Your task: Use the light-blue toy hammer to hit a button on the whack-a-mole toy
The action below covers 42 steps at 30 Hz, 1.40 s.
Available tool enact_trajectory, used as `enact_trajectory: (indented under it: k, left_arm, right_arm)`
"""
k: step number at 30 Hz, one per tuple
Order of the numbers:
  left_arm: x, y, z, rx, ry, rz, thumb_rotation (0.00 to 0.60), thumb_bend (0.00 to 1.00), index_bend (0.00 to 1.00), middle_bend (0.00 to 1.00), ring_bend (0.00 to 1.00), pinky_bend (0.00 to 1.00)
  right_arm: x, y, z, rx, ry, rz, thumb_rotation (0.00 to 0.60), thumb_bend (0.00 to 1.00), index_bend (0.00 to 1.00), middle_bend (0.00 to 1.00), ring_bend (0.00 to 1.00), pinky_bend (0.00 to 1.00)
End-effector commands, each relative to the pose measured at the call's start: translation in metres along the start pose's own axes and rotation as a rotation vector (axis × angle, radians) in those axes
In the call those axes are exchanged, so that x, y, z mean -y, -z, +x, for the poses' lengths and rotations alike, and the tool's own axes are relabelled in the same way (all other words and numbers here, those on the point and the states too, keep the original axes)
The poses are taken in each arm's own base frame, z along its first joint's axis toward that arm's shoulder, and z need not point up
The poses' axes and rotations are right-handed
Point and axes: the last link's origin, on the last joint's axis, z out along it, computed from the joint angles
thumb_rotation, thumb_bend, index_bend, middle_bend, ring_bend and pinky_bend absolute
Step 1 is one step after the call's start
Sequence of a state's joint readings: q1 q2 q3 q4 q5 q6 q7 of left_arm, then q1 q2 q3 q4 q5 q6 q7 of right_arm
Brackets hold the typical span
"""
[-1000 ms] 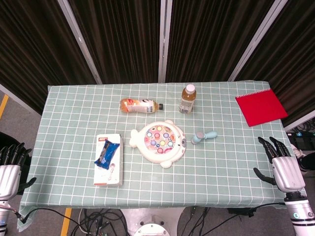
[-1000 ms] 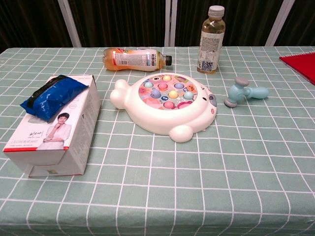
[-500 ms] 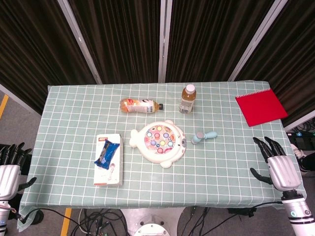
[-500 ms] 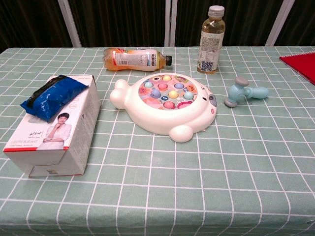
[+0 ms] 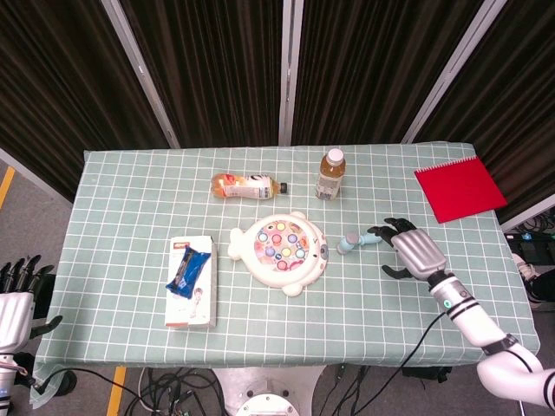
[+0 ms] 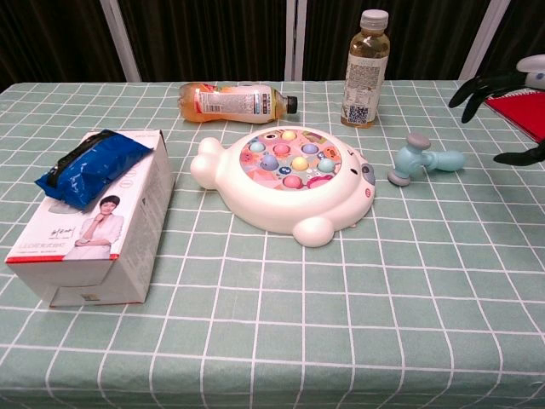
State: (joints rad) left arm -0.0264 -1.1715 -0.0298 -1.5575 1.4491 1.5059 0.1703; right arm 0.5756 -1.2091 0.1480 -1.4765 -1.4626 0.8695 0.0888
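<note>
The right hand [image 5: 414,250] has moved from the right edge of the desk [image 5: 130,182] in toward the middle, and it now hovers just beside the handle end of the light-blue toy hammer [image 5: 358,239]. Its fingers [image 5: 388,227] are spread wide and hold nothing. The left hand [image 5: 17,299] has sunk a little lower at the left edge; its fingers are apart and empty.

In the chest view only the dark fingertips of the right hand show at the right border, the rest is cut off. From the pictures I cannot tell whether they touch the hammer.

The hammer lies flat on the desk, right of the whack-a-mole toy [image 5: 279,250] and near it, not touching. Its long axis runs about left to right; the grey-tipped head points toward the toy and the handle toward the right hand.
</note>
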Motion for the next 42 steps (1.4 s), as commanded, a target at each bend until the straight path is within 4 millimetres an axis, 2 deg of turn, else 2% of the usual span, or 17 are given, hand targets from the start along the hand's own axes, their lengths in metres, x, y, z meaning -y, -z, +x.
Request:
enact_trajectory:
  k: [1, 10, 16, 42]
  left_arm:
    - [0.001, -0.001, -0.001, 0.005, 0.0, 0.003, 0.6, 0.0, 0.17, 0.07, 0.0, 0.0]
    - [0.0, -0.004, -0.003, 0.019, 0.002, 0.002, 0.6, 0.0, 0.17, 0.07, 0.0, 0.0]
    - [0.002, -0.003, -0.004, 0.02, 0.001, 0.01, 0.6, 0.0, 0.17, 0.07, 0.0, 0.0]
    - [0.007, 0.001, -0.005, 0.015, 0.009, 0.019, 0.6, 0.0, 0.17, 0.07, 0.0, 0.0]
  right_arm:
    - [0.002, -0.035, -0.008, 0.027, -0.002, -0.014, 0.6, 0.19, 0.22, 0.28, 0.11, 0.14]
    - [0.002, -0.071, -0.028, 0.099, 0.011, -0.033, 0.6, 0.22, 0.32, 0.31, 0.14, 0.17]
    - [0.004, -0.086, -0.04, 0.09, 0.014, -0.026, 0.6, 0.26, 0.4, 0.36, 0.2, 0.23]
    - [0.004, -0.092, -0.044, 0.068, -0.011, -0.01, 0.6, 0.29, 0.48, 0.44, 0.29, 0.33]
